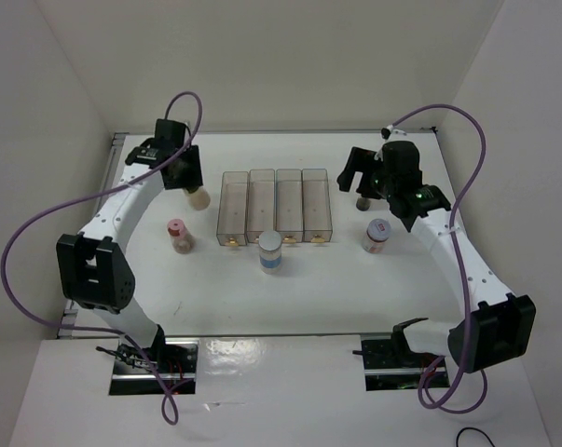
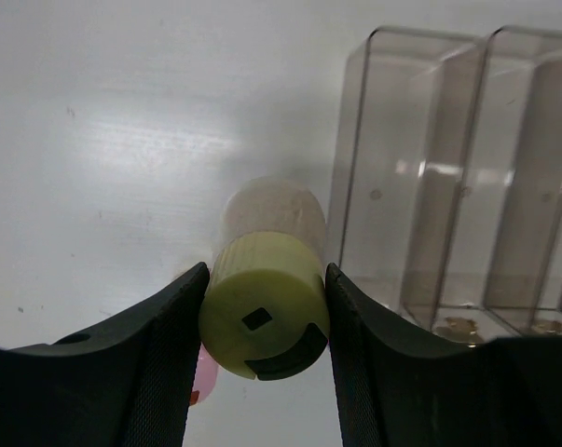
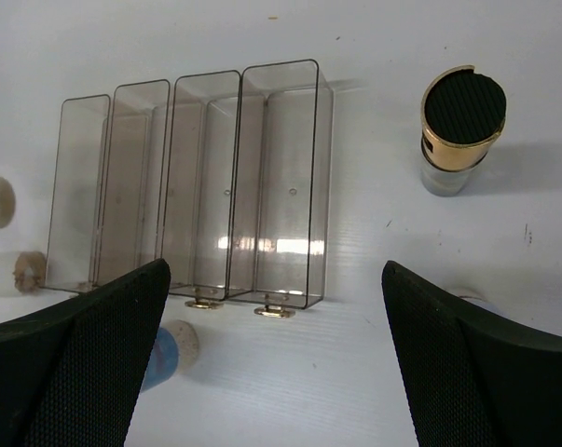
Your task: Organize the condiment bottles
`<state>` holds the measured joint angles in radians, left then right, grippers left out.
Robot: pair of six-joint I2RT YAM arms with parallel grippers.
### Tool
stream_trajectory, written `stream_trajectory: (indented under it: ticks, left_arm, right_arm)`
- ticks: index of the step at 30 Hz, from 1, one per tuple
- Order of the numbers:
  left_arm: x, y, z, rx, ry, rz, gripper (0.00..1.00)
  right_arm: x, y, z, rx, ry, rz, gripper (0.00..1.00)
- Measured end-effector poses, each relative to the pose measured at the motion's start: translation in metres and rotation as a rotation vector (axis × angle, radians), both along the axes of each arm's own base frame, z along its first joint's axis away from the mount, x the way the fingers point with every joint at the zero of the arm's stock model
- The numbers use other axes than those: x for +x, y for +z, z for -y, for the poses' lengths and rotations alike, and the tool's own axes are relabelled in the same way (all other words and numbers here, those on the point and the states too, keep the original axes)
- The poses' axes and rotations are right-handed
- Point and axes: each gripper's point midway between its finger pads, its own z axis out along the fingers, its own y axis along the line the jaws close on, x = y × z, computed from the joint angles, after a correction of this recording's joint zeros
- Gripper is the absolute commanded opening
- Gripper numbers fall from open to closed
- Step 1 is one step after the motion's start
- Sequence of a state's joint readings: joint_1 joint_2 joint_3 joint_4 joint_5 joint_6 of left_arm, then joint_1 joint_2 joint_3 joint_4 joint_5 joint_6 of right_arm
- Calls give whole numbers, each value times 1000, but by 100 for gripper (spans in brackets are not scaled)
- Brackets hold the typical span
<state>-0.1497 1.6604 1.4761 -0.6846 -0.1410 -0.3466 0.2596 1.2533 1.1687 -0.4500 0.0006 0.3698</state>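
Grip check: left tool [image 2: 267, 270] is clamped on the yellow-green-capped jar [image 2: 265, 312], just left of the clear bins [image 3: 197, 186]. Right tool [image 3: 273, 268] hangs with fingers wide apart, holding nothing, with the slim dark brown jar [image 3: 462, 130] upright right of the bins.

No text, brand or number can be read in any view. The white-lidded jar [image 1: 377, 237] bears a small red mark [image 1: 378, 226] on its lid, too small to read as letters or a sign. The wider jar [image 1: 270, 251] shows a plain blue band [image 1: 270, 263] without legible print. The yellow-green-capped jar [image 2: 265, 312] shows only moulded openings in its cap, no writing.
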Motion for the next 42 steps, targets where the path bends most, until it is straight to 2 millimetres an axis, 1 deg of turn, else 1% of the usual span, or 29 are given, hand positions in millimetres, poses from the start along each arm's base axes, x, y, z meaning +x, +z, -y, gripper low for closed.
stream_trajectory:
  ticks: [3, 5, 8, 11, 13, 16, 19, 22, 28, 32, 36, 37, 42]
  left_arm:
    - [14, 39, 13, -39, -34, 95, 36]
    - [20, 60, 26, -63, -68, 145, 36]
    - [25, 80, 48, -89, -120, 189, 36]
    - [34, 85, 71, -106, -170, 204, 36]
    - [42, 78, 83, -106, -190, 193, 36]
    - [48, 54, 97, -95, -212, 143, 36]
    - [52, 31, 100, -77, -209, 94, 37]
    - [54, 16, 96, -57, -197, 59, 37]
    - [61, 10, 96, -45, -188, 53, 37]
    - [63, 5, 97, -43, -189, 44, 37]
    - [64, -5, 97, -37, -188, 24, 38]
    - [64, -8, 97, -36, -188, 18, 40]
    - [65, -23, 98, -28, -189, -13, 40]
  right_arm:
    - [1, 0, 4, -10, -19, 3, 98]
    - [2, 0, 6, -17, -31, 5, 98]
    - [4, 0, 10, -30, -53, 8, 98]
    - [8, -4, 14, -47, -77, 2, 98]
    - [12, -9, 16, -58, -88, -10, 98]
    - [15, -18, 17, -71, -97, -33, 98]
    - [17, -22, 18, -76, -102, -43, 98]
    - [18, -21, 18, -75, -102, -39, 98]
    - [24, -21, 19, -71, -108, -28, 98]
    - [29, -32, 17, -75, -102, -51, 98]
    - [31, -39, 16, -78, -98, -70, 98]
    - [31, -40, 15, -78, -96, -72, 98]
    - [30, -40, 14, -73, -89, -74, 98]
